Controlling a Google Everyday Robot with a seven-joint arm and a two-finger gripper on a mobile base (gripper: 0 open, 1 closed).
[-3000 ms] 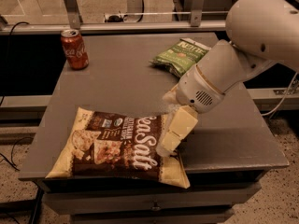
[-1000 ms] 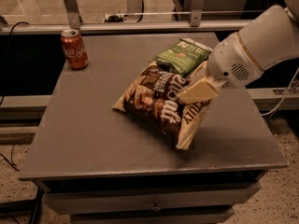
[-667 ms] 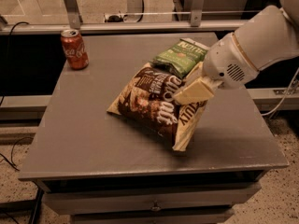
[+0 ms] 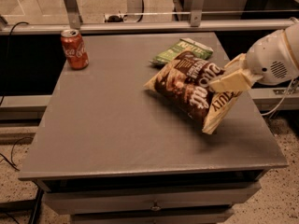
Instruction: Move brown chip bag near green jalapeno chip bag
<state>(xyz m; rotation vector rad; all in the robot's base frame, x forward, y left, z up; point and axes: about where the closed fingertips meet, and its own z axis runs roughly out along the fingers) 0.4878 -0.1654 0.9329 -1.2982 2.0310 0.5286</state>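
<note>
Brown bag (image 4: 189,88), hanging from gripper (image 4: 225,81) at right, has shifted beside green bag (image 4: 174,53).

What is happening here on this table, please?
The robot's gripper, reaching in from the right, is clamped on the brown chip bag and holds it tilted, apparently lifted off the grey table. The bag's upper end hangs right beside the green jalapeno chip bag, which lies flat near the back edge. A red soda can stands upright at the back left, apart from both bags.
</note>
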